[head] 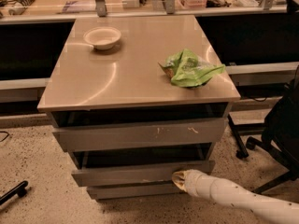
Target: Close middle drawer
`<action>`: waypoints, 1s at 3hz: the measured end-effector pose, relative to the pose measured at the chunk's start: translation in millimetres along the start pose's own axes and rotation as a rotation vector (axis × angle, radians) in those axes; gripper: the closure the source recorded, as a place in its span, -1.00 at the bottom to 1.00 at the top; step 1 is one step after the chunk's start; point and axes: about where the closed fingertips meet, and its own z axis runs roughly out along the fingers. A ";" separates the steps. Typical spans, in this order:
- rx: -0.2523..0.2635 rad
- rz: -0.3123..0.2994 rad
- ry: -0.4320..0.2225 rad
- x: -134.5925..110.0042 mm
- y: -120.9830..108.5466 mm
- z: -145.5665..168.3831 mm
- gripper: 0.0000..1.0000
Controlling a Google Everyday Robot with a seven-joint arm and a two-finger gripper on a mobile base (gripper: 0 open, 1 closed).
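Note:
The middle drawer [126, 174] is a wide grey drawer with a plain front. It stands out a short way from the cabinet, and a strip of its dark interior [140, 156] shows above the front panel. My gripper [179, 179] is at the end of the white arm coming in from the lower right. Its tip is against the right part of this drawer's front. Above it is the grey drawer front with small white scratch marks [135, 133].
On the cabinet top [131, 78] are a white bowl [102, 36] at the back left and a crumpled green bag [189, 69] at the right. A black office chair [280, 129] stands to the right. A black object [11, 192] lies on the floor at left.

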 end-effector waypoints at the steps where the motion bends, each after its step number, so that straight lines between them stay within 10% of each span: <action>1: -0.003 -0.001 0.007 0.7 -13.8 8.0 1.00; 3: -0.010 -0.007 0.022 -1.8 -39.7 22.5 1.00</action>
